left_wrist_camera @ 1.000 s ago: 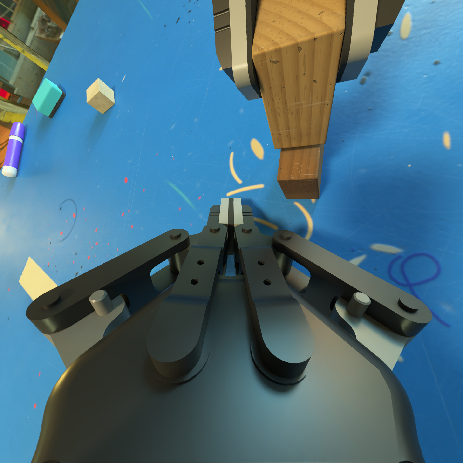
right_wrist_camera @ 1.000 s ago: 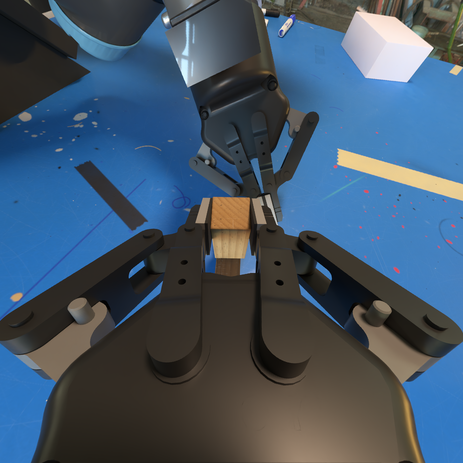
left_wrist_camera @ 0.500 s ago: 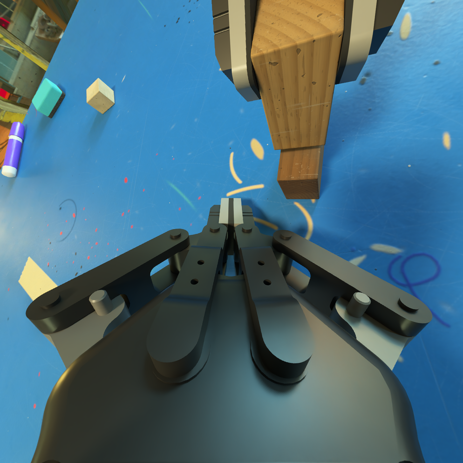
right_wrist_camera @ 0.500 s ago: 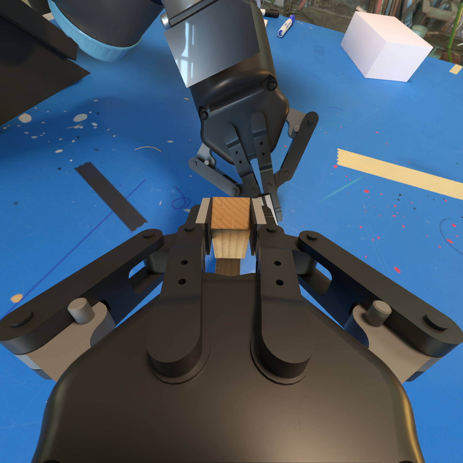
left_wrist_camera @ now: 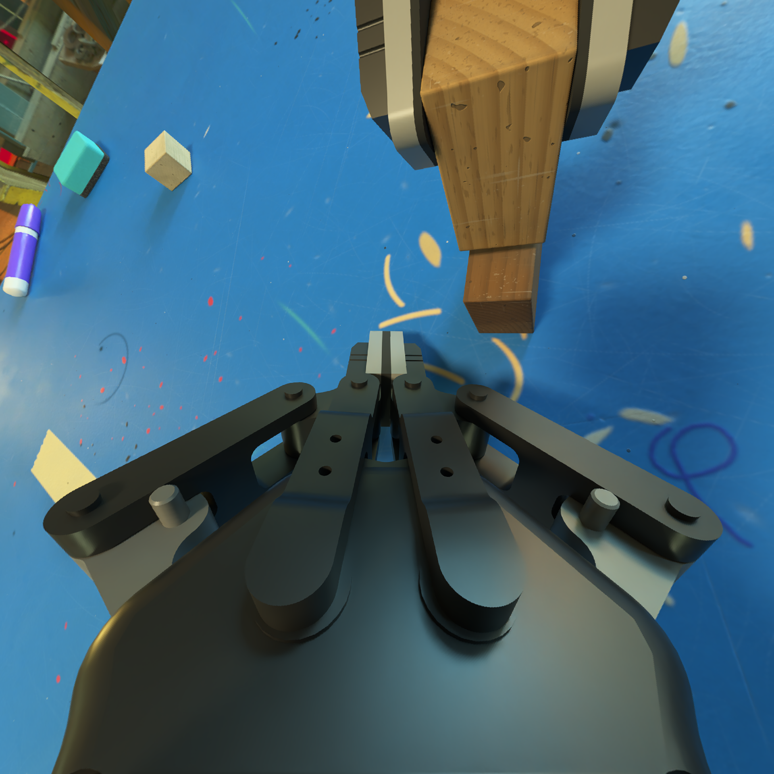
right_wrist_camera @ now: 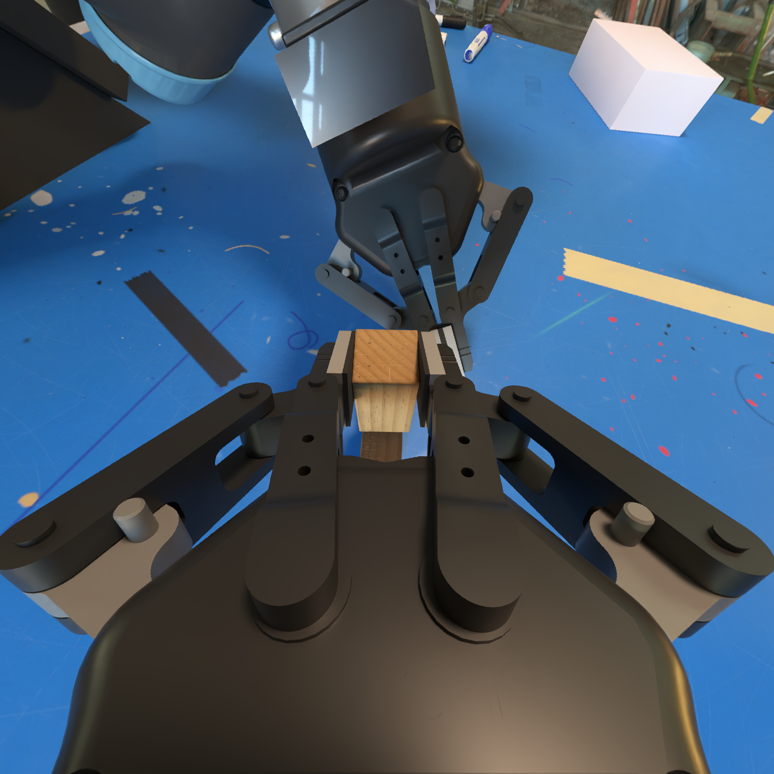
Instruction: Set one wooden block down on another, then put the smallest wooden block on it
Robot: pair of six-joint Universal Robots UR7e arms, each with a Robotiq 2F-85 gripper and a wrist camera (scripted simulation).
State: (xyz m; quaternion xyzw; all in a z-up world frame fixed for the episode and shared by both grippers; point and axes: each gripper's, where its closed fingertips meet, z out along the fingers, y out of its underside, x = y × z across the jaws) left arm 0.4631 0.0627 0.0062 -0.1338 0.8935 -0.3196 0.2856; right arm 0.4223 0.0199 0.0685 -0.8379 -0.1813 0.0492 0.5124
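Could tip over from here. Big wooden block [left_wrist_camera: 494, 138] wider than the dark block [left_wrist_camera: 500, 289] under it, so a push sideways or a crooked let-go could knock the big one down. Cannot tell if the two blocks touch yet.

Right gripper [right_wrist_camera: 385, 356] squeezed tight on the big wooden block, one pad on each side. Block standing tall, long side straight up and down, at 1 o'clock in the left wrist view. Dark block right below it on the blue table [left_wrist_camera: 259, 125], lying flat.

Left gripper [left_wrist_camera: 385, 351] pinched together with nothing inside, low beside the dark block. Could bump it.

Smallest wooden block [left_wrist_camera: 167, 160] alone at 10 o'clock, well apart, next to a teal eraser [left_wrist_camera: 79, 162].
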